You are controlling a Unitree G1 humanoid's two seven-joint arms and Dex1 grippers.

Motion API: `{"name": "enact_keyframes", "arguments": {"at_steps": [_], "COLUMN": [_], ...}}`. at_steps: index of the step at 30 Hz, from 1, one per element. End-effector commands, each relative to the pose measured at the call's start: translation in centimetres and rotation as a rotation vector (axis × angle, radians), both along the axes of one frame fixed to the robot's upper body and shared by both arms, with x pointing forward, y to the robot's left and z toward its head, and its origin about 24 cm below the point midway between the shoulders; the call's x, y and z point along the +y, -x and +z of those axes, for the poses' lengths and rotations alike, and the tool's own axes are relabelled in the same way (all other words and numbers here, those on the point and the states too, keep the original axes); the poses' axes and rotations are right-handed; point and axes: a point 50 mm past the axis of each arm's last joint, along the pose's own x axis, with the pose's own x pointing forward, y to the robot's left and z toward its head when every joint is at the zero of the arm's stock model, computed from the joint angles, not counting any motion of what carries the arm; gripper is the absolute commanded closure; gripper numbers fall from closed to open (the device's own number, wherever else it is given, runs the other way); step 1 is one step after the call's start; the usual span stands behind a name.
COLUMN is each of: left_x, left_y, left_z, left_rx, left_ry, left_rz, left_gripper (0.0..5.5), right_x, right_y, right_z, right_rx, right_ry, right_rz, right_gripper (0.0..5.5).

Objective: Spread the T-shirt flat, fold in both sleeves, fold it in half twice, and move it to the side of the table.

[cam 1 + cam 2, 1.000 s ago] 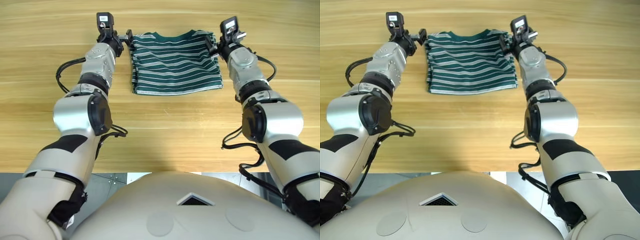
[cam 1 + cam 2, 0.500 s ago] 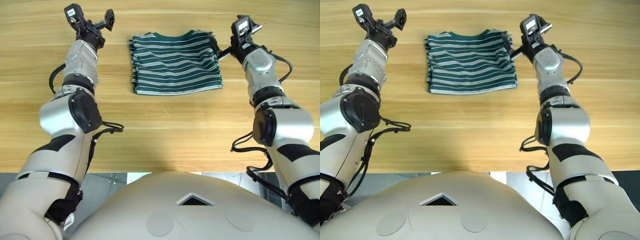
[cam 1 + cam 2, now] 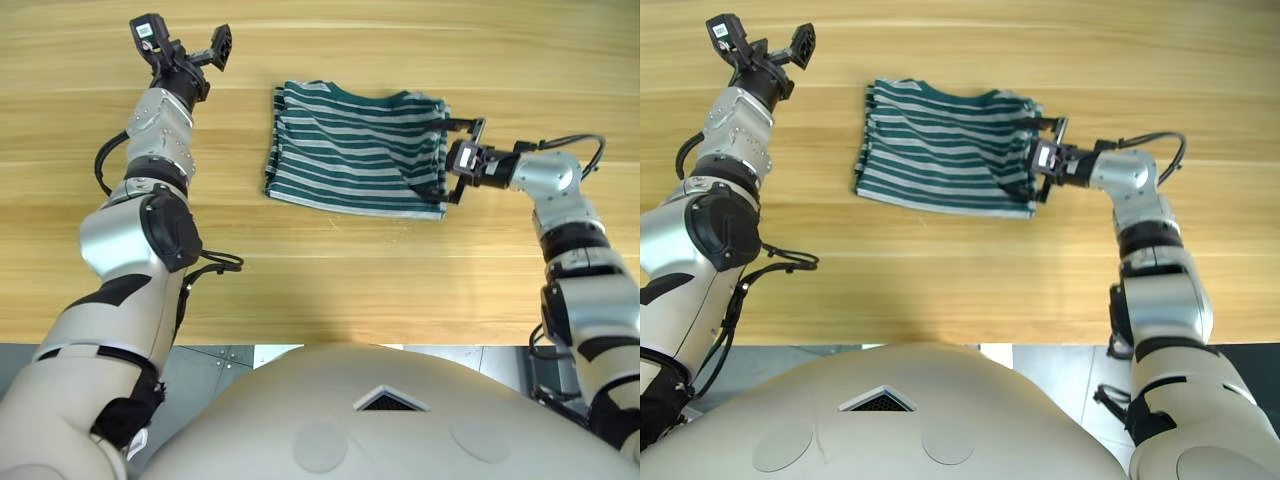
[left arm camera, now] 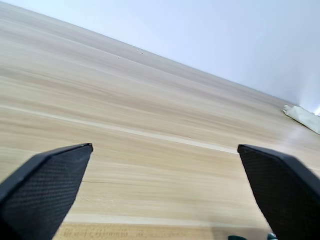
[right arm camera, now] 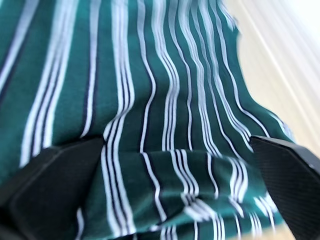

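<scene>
The folded green T-shirt (image 3: pixel 355 150) with white stripes lies on the far middle of the wooden table (image 3: pixel 320 270), skewed so its right side sits nearer to me. My right gripper (image 3: pixel 444 158) is open at the shirt's right edge, one finger on each side of the bunched hem. In the right wrist view the T-shirt (image 5: pixel 150 90) lies between the wide-apart fingers (image 5: pixel 50 185). My left gripper (image 3: pixel 195 50) is open far out at the left, well clear of the shirt. The left wrist view shows its fingers (image 4: pixel 45 185) spread over bare wood.
The table's near edge (image 3: pixel 320 345) runs just in front of me. A pale scrap (image 4: pixel 302 117) lies near the table's far end by the white wall.
My right gripper swung from the shirt's far right corner down to its right edge, and the shirt turned and shifted right. My left gripper left the shirt's far left corner and rose to the far left.
</scene>
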Motion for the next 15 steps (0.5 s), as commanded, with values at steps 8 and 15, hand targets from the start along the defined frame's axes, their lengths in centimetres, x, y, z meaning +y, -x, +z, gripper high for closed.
{"name": "enact_keyframes", "arguments": {"at_steps": [8,15], "left_x": [-0.8,-1.6], "left_y": [-0.2,0.1], "left_z": [0.3,0.1], "left_rx": [-0.019,-0.049], "left_ry": [-0.051,-0.121], "left_rz": [-0.068,-0.173], "left_gripper": [0.10,0.10], "right_x": [7.4,9.4], "right_y": [8.4,-0.1], "right_z": [7.9,7.3], "right_rx": [0.045,-0.189], "right_ry": [-0.459,-0.330], "right_rz": [0.601,0.141], "right_gripper": [0.12,0.12]}}
